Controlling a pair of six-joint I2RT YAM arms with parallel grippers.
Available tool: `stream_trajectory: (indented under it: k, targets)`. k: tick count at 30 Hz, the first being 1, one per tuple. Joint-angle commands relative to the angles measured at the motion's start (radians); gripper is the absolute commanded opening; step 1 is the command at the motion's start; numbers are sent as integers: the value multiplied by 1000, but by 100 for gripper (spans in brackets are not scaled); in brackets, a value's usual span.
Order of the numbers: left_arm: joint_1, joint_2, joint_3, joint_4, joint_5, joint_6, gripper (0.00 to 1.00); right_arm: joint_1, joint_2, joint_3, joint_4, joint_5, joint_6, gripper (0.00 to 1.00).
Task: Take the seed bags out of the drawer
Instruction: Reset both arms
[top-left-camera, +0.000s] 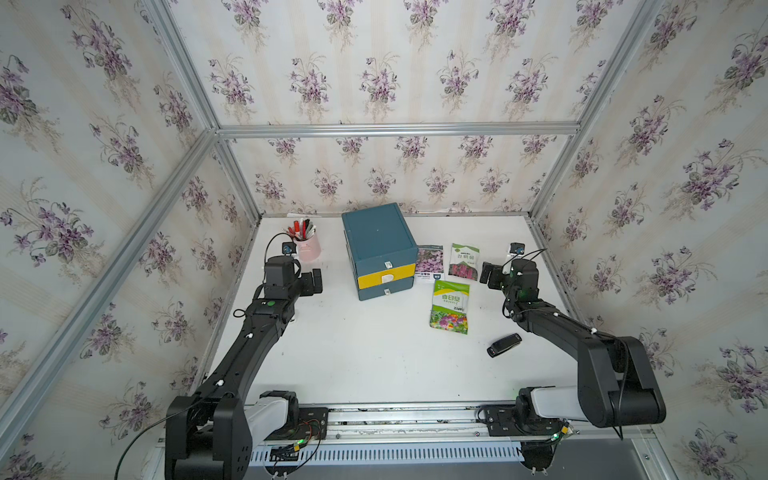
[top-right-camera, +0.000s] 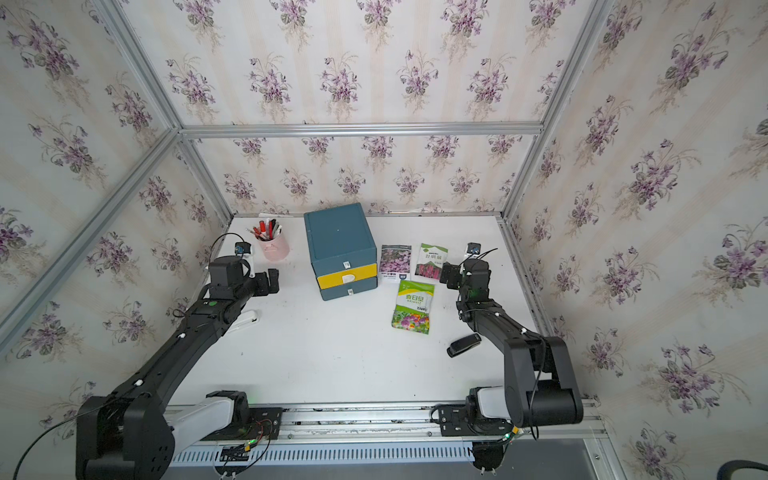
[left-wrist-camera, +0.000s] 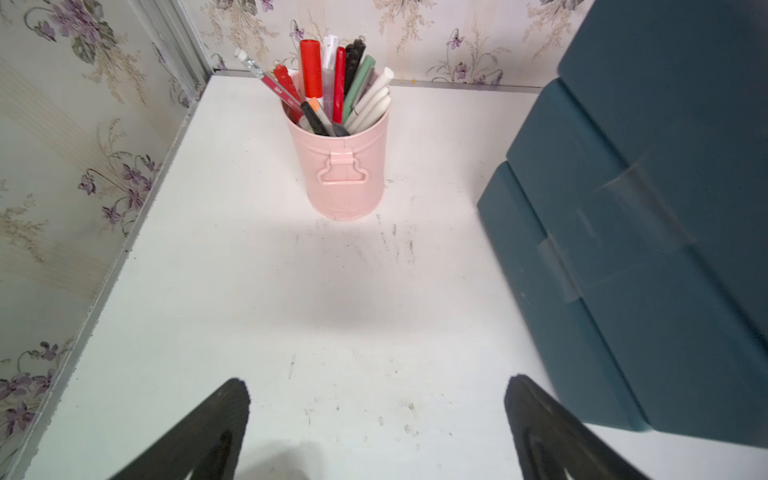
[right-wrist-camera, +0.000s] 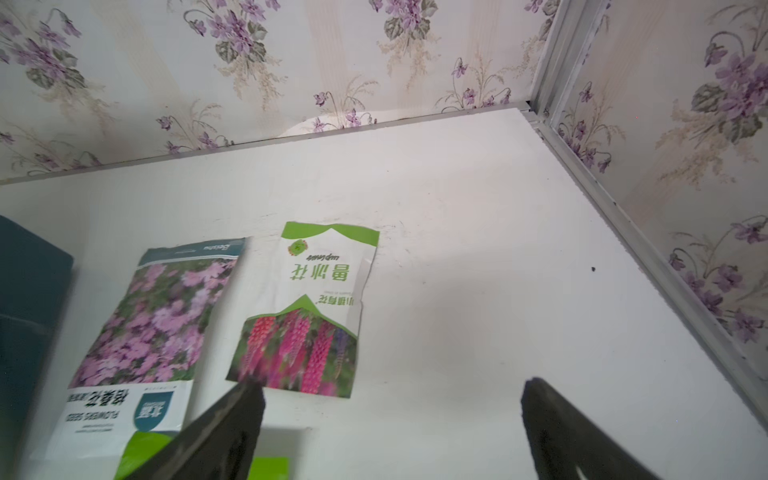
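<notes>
With three bags (top-left-camera: 450, 306) lying right of centre beside the drawers (top-left-camera: 385, 279), left gripper (top-left-camera: 317, 281) and right gripper (top-left-camera: 487, 272), both spread empty, should retreat without brushing them.

The drawer box (top-left-camera: 379, 245) stands in the middle of the tabletop (top-left-camera: 374, 365), near the back. The cup of pens (top-left-camera: 307, 246) stands to its left, by the back corner. Right of the box, two seed bags lie flat side by side: the near bag (top-left-camera: 429, 262) just beside the box, the far bag (top-left-camera: 464, 261) right of it. The big bag (top-left-camera: 450, 306) lies in front of them. The small gadget (top-left-camera: 503, 345) lies further front and right. The left tool (top-left-camera: 314, 281) hangs left of the box, and the right tool (top-left-camera: 487, 272) hangs right of the far bag.
</notes>
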Motion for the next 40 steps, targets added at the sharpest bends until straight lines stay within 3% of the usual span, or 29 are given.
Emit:
stream_trajectory:
  k: [1,8,19,23,40]
  targets:
    - [2,13,-69,256,-45,62,100,-5,43,-49,215,-7,-38,100]
    - [16,100,-165,481,-40,121,100,-4,80,-184,495,28,-74,100]
    - [23,255,-235,688,-18,141,100,-4,137,-350,844,82,-56,100]
    - [23,336,-246,754,-43,131,100,-4,133,-351,836,84,-55,100]
    - [21,337,-246,751,-45,130,100,-4,130,-347,823,84,-53,100]
